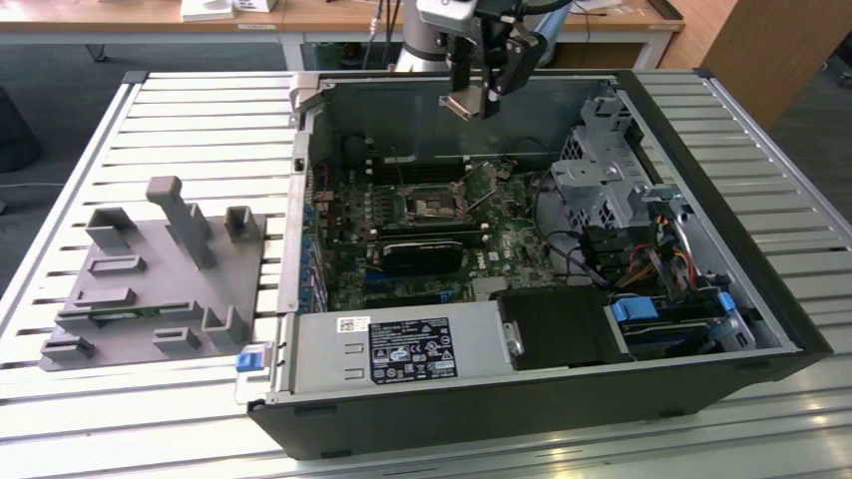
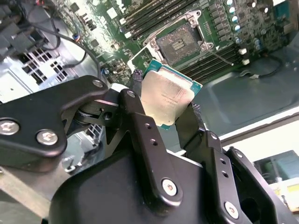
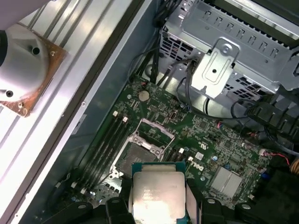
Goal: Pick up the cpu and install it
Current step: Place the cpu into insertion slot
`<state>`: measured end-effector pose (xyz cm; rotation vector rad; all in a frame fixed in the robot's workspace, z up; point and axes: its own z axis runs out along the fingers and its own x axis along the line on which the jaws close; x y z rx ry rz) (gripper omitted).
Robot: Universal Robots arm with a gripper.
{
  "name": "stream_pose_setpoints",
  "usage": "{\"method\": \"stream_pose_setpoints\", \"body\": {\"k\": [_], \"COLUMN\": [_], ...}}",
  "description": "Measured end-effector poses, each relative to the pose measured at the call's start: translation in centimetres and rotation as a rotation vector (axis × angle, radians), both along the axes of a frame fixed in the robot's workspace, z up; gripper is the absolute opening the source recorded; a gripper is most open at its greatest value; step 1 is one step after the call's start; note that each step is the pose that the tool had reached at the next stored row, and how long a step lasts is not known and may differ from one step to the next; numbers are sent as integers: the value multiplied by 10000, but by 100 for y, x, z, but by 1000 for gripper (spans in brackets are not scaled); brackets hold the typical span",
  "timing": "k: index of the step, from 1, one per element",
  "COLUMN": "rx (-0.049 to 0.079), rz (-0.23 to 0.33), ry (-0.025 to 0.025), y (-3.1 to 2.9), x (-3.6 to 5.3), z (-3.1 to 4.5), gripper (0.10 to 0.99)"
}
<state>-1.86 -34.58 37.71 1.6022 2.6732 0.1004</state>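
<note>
My gripper (image 1: 469,103) hangs high over the open computer case, near its far wall, shut on the cpu (image 1: 462,106). In both wrist views the cpu (image 2: 164,98) (image 3: 157,196) shows as a flat square chip with a silvery metal top and a green rim, pinched at its edges between two black fingers (image 2: 138,116). Below it on the green motherboard lies the dark metal-framed socket (image 1: 433,208) (image 2: 180,43) (image 3: 140,151), with its frame lifted open. A clear gap separates the cpu from the socket.
The black case (image 1: 692,329) lies on its side on a slatted metal table (image 1: 200,130). A grey tray (image 1: 147,284) with upright posts sits at the exterior view's left. Inside the case are a silver drive cage (image 1: 600,175), cables and a power supply (image 1: 399,349).
</note>
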Motion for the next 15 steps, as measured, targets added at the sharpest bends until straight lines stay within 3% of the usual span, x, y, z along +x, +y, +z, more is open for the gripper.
{"method": "stream_pose_setpoints", "body": {"k": [15], "rx": [0], "rz": [-2256], "ry": [0], "y": [1], "x": [-17], "z": [-40], "gripper": [537]}}
